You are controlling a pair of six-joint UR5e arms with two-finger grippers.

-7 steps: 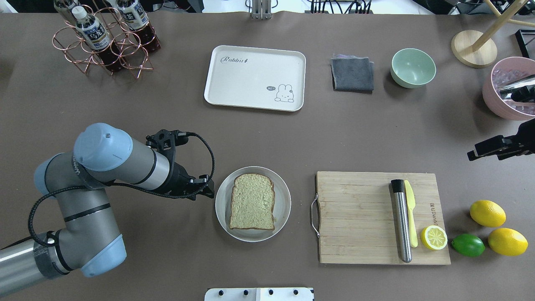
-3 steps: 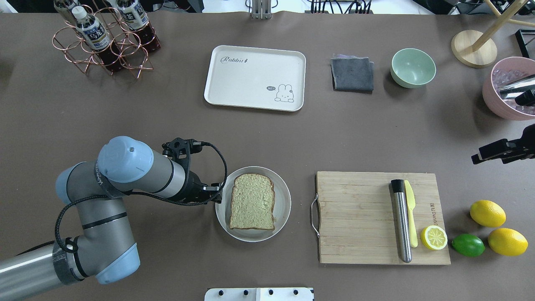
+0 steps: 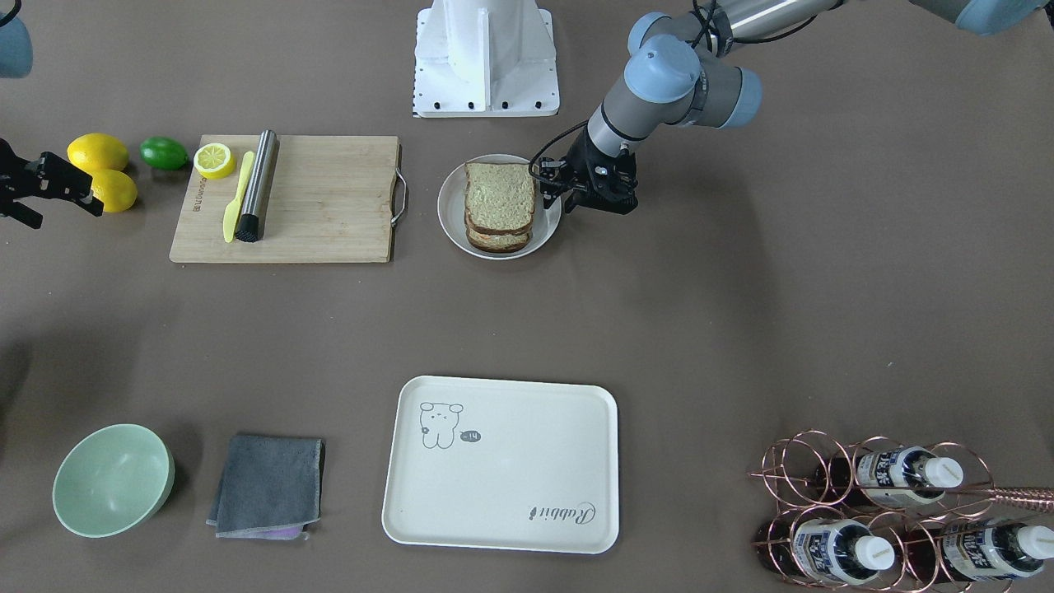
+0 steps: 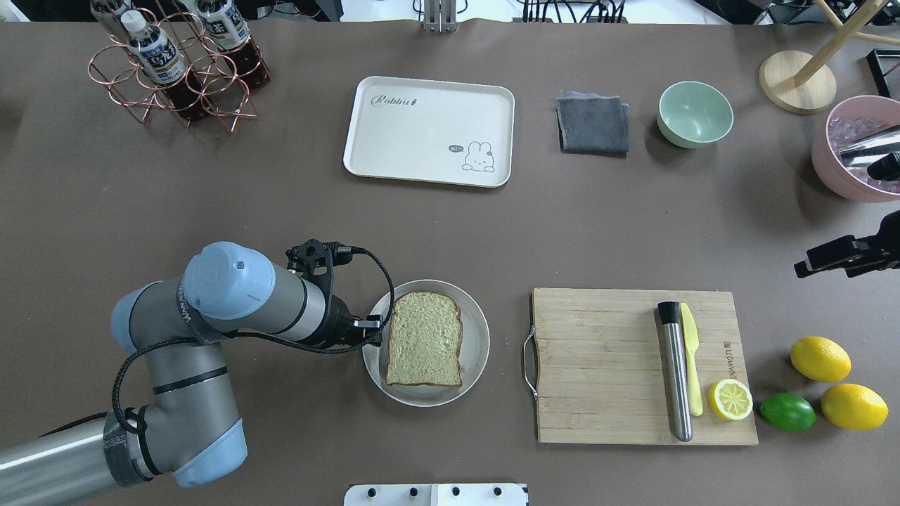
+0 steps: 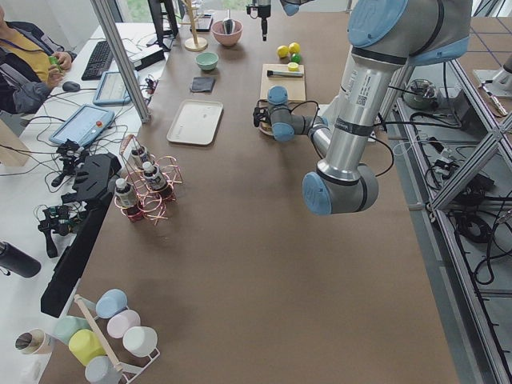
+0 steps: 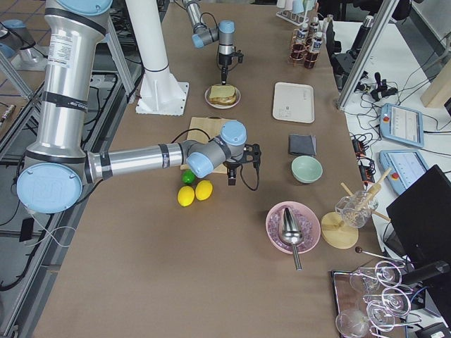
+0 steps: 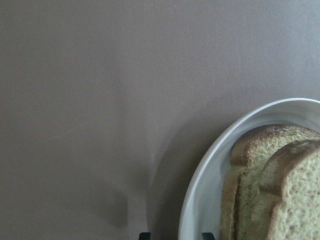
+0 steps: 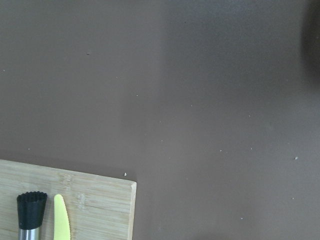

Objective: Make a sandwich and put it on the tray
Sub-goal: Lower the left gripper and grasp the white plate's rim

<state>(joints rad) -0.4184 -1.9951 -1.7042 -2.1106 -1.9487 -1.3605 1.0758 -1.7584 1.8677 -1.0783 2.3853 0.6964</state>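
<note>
The sandwich [image 4: 424,339] is a stack of pale, brown-crusted bread slices on a round white plate [image 4: 479,351]. It also shows in the front view [image 3: 498,206] and the left wrist view [image 7: 280,195]. No egg shows. My left gripper [image 4: 376,329] is low at the plate's left rim. It is partly shut and closing, with its tips [image 7: 176,235] either side of the rim [image 7: 200,200]. The cream tray [image 4: 429,130] lies bare at the far middle of the table. My right gripper [image 4: 805,267] hangs above the table at the right edge; it is wide open.
A wooden cutting board [image 4: 605,365] right of the plate holds a steel muddler [image 4: 675,372], a yellow knife [image 4: 691,358] and a lemon half [image 4: 730,399]. Lemons and a lime lie beside it. A grey cloth [image 4: 593,125], a green bowl [image 4: 695,114] and a bottle rack [image 4: 176,63] stand at the back.
My left arm has moved right, bringing its gripper from beside the plate to the plate's left rim. The right gripper has shifted slightly to the right. The sandwich has not moved.
</note>
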